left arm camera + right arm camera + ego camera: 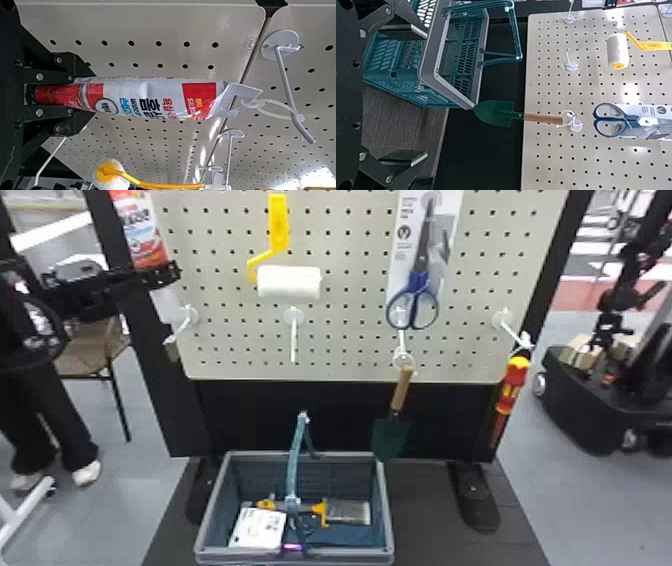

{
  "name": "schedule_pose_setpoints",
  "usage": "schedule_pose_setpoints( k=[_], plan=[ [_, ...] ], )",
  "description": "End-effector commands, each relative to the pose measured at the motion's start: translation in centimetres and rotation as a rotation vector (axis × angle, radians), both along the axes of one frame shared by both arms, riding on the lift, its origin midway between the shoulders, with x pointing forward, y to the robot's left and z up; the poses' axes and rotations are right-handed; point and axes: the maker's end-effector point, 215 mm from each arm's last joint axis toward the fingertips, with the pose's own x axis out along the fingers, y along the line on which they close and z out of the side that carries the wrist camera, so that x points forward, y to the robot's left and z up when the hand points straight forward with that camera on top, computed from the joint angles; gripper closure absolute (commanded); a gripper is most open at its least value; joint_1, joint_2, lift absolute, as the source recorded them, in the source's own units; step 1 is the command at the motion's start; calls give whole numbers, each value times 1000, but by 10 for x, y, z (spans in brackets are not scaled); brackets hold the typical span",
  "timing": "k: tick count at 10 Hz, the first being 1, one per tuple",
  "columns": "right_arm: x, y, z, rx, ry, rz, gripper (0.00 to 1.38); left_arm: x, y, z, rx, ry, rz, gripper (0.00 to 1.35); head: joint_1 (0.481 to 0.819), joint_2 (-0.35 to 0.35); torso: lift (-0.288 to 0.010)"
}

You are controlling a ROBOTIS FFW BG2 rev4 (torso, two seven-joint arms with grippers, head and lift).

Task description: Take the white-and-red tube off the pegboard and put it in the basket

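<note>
Tube (146, 99), white and red, upright at left of pegboard (345, 290); top tab linked by a clear tie (259, 104) to a white hook (285, 75). Left gripper (172, 272) clamped round tube's red lower end, far left in head view. Right gripper (426, 95) released, fingers spread wide, seen in right wrist view. Basket (385, 505) near side, below board, left of centre; holds white package (257, 529) at left and brush (347, 512) with yellow parts toward right. On board: yellow-handled roller (287, 282) left of centre, blue scissors (415, 285) right of centre. Trowel (392, 435) hangs below scissors; red-and-yellow tool (509, 390) hangs far right.
</note>
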Motion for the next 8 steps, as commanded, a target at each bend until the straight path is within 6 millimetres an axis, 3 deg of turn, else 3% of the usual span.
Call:
schedule_pose_setpoints(
  k=[1, 8],
  plan=[
    [0, 0, -1, 0, 2, 0, 236, -1, -1, 5, -2, -11, -4, 1219, 549, 0, -100],
    [-2, 0, -4, 0, 13, 0, 236, -7, 4, 13, -14, -23, 5, 1219, 549, 0, -100]
  ],
)
